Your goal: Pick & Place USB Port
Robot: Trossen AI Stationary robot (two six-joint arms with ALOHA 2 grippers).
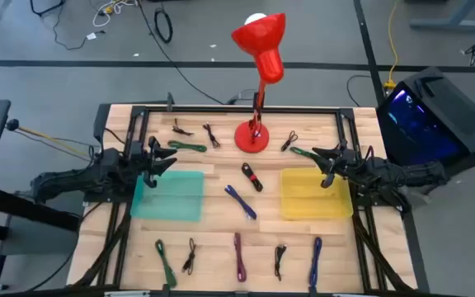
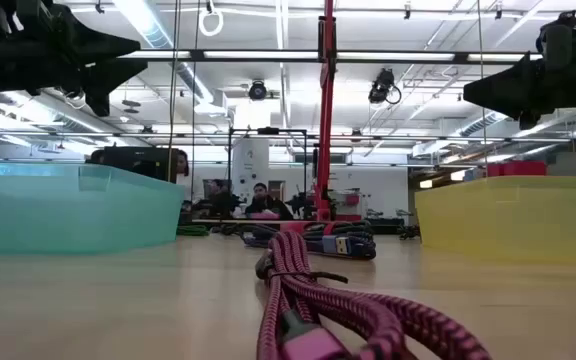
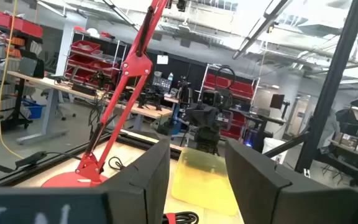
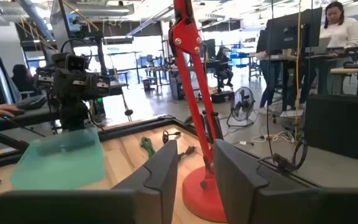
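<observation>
High view shows both arms parked over the bins with nothing lifted, so I judge the task to be at its start: the left pincer (image 1: 162,162) hovers at the far edge of the teal bin (image 1: 168,196), the right pincer (image 1: 323,162) at the far edge of the yellow bin (image 1: 314,194), each with its fingers spread and gripping nothing, as the wrist views confirm. The USB cables lie scattered on the desk (image 1: 221,239): a black-and-red cable (image 1: 251,176) and a blue cable (image 1: 241,201) between the two bins, two green cables (image 1: 187,146) and small dark ones near the base of the red lamp (image 1: 252,137), and a row along the near edge, among them a magenta cable (image 1: 239,256). The next move, as I read it, calls for one arm to swing to a chosen cable, descend with the fingers straddling the bundle, pinch it and carry it to a bin; the green cable beside each pincer looks the shortest reach for that arm. Which cable goes into which bin cannot be told from these pictures. The low view is crowded by the magenta cable close to the lens, which hides the desk behind it, and the connectors themselves are too small to make out from above.
</observation>
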